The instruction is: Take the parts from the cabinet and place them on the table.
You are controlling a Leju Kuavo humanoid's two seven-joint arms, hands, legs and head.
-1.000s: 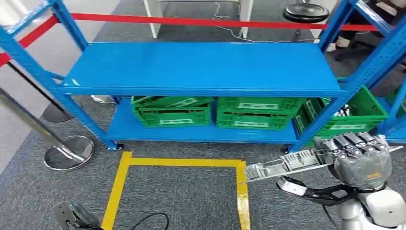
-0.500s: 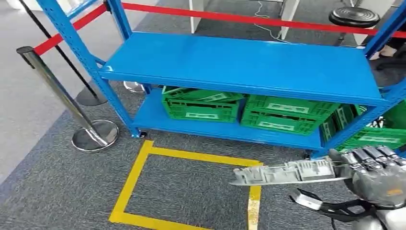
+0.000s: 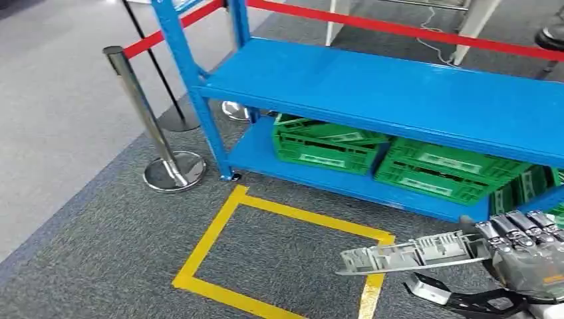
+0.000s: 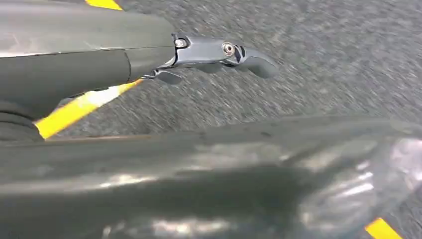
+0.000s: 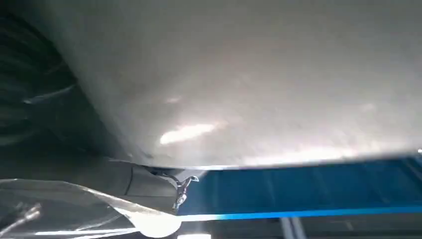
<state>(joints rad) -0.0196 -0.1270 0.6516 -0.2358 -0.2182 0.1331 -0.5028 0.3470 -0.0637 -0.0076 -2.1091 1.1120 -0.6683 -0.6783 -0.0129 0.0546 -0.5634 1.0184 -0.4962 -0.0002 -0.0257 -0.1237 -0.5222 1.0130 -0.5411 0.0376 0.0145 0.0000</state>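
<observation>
The right hand (image 3: 522, 249) sits at the near right of the head view, its dark fingers (image 3: 512, 222) curled over one end of a long grey ribbed plastic part (image 3: 409, 254), which it grips so that the part juts leftward, roughly level, above the grey carpeted floor (image 3: 100, 226). The free end of the part hangs over the right side of a yellow tape rectangle (image 3: 219, 226) marked on the floor. Below the hand a black curved piece with a white tab (image 3: 432, 292) is visible. Beyond the tape stands a blue metal shelving rack (image 3: 399, 86), its broad upper shelf bare, and on its lower shelf sit green plastic crates (image 3: 326, 146) side by side. To the far left of the rack a chrome stanchion post with a round base (image 3: 149, 119) carries a red barrier belt (image 3: 412, 30) that runs behind the rack. In the left wrist view the left hand (image 4: 219, 52) hangs over the carpet and a strip of yellow tape, with a dark finger extended; whether it is spread or closed cannot be told there.
</observation>
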